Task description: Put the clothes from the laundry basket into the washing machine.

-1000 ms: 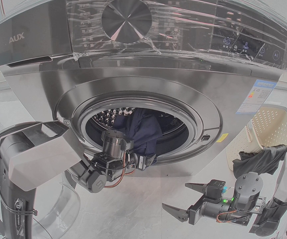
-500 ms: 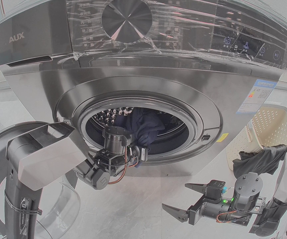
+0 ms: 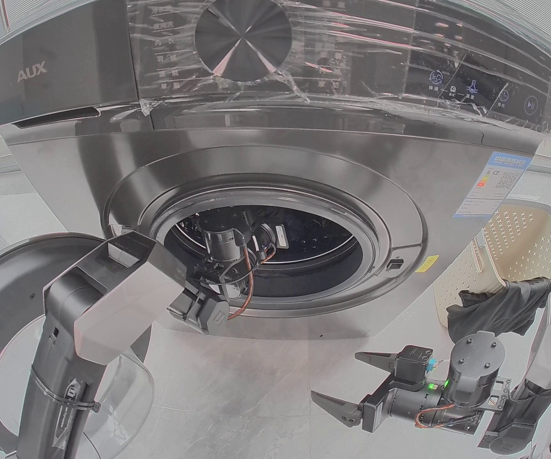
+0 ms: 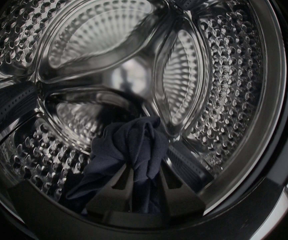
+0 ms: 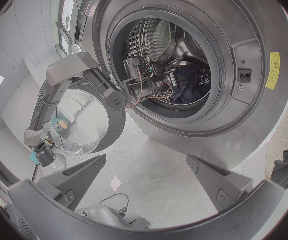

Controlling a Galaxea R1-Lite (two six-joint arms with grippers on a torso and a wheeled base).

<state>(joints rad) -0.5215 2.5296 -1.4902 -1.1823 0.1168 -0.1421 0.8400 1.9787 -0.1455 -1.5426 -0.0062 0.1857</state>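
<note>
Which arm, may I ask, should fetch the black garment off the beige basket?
Right: its open gripper hangs near the black garment; the left gripper holds navy cloth inside the steel drum.

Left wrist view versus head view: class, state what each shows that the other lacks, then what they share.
Left wrist view: a navy garment pinched in the left end effector, deep inside the machine. Head view: the control dial, the laundry basket with a black garment draped over its rim, and the open right end effector above the floor. Shared: the washing machine's drum.
</note>
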